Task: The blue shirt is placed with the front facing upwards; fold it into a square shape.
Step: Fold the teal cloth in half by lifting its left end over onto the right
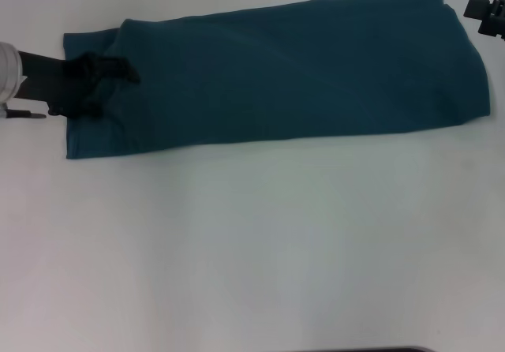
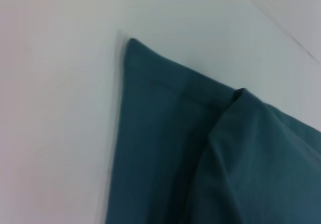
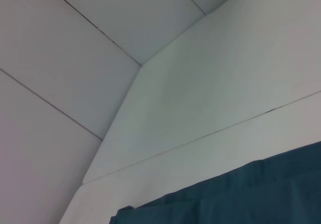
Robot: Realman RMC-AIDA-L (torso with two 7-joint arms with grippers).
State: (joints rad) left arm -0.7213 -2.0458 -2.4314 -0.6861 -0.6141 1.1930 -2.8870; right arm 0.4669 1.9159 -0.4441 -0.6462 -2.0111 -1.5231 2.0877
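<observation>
At the left end of the white table [image 1: 252,249], the left gripper [image 1: 106,72] sits low over the blue shirt [image 1: 300,72], at the edge where an upper layer overlaps a lower one; whether its fingers grasp the cloth cannot be told. The shirt lies as a long band across the far side of the table, sides already folded in, so the lengthwise fold seems next, calling for a firm hold on that end. The right gripper [image 1: 488,14] waits just off the shirt's far right corner, its state unclear.
</observation>
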